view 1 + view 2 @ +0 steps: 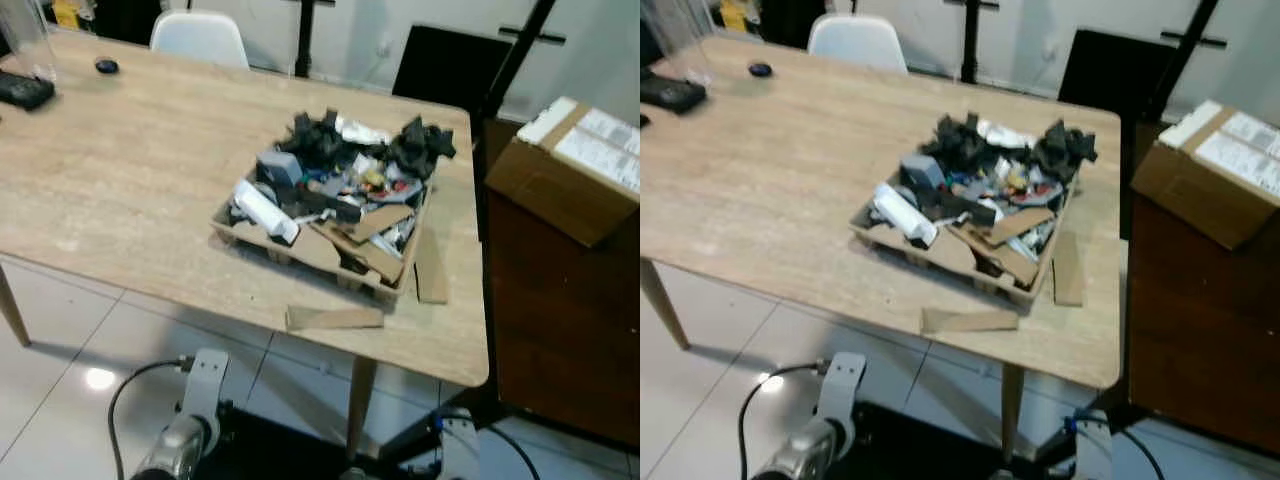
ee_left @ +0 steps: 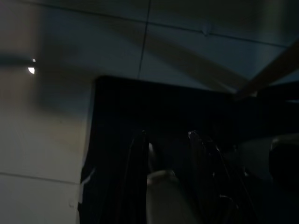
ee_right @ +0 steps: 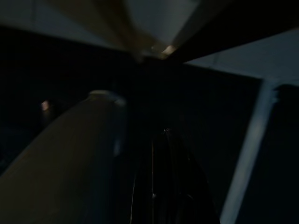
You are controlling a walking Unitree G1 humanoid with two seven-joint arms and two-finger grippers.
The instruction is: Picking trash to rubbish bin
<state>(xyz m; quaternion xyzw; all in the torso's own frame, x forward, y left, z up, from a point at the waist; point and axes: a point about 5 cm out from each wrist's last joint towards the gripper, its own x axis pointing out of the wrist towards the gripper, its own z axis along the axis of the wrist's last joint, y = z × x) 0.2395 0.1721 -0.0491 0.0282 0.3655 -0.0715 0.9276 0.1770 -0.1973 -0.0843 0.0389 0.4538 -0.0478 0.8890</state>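
- Standing before the bench (image 1: 120, 180), both arms are hung low at the bottom edge of the frame; no trash is held yet.
- Trash is piled in a shallow cardboard tray (image 1: 300, 248) at centre-right of the frame, near the bench's front edge: black scraps (image 1: 322, 135), a white tube (image 1: 265, 210), a grey block (image 1: 279, 167), cardboard pieces.
- Two loose cardboard strips are seen on the bench: one (image 1: 335, 318) just in front of the tray, one (image 1: 431, 265) along its right side.
- No rubbish bin can be made out in these frames.
- Left hand (image 2: 166, 154): seen in the dark wrist view over a black mat, fingers set apart, nothing between them.
- Right hand (image 3: 161, 177): too dark, spread or pressed together cannot be told.
- Cardboard box (image 1: 575, 165) is seen at upper right on a dark cabinet.
- Risks, judged: the tray could be nudged off the front edge by a reach; the flat strips may slip from a pinch; tangled scraps may drag neighbours out.
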